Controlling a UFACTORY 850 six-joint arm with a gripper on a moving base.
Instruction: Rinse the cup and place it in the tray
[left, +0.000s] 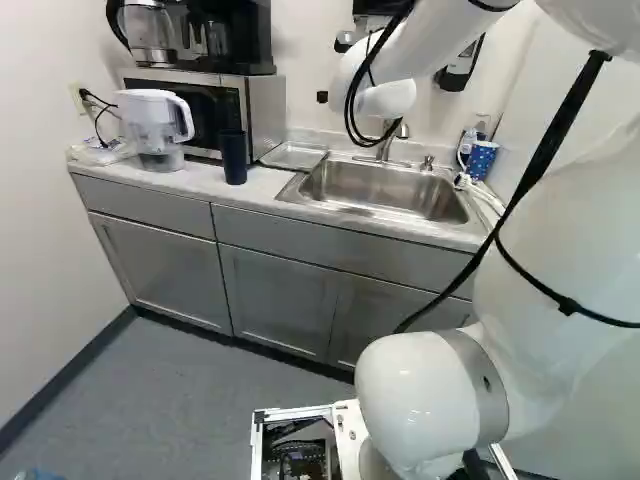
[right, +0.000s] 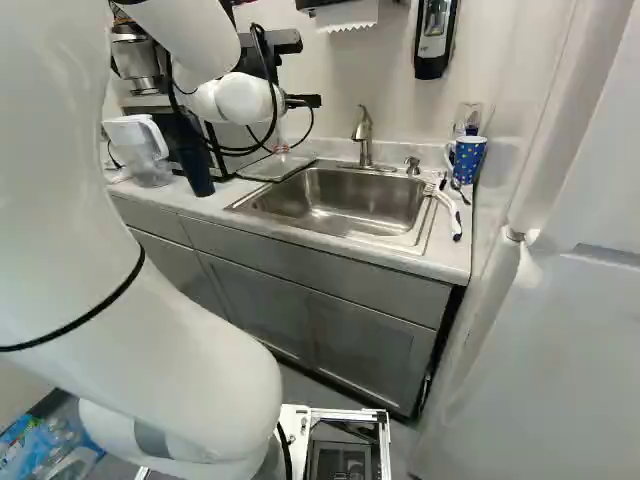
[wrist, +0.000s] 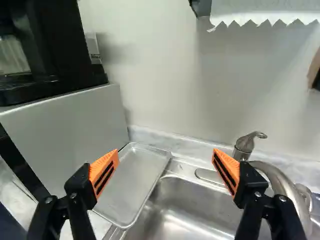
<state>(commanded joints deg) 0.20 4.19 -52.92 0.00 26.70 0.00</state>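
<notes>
Moving right, away from the dark cup (left: 233, 158), seems the step in hand; it stands near the front edge of the worktop (left: 204, 179), beside the tray (wrist: 137, 172). The gripper (wrist: 166, 154) is empty, fingers apart, and should next move on to the right.

No readable text, labels, numbers or signs on anything
</notes>
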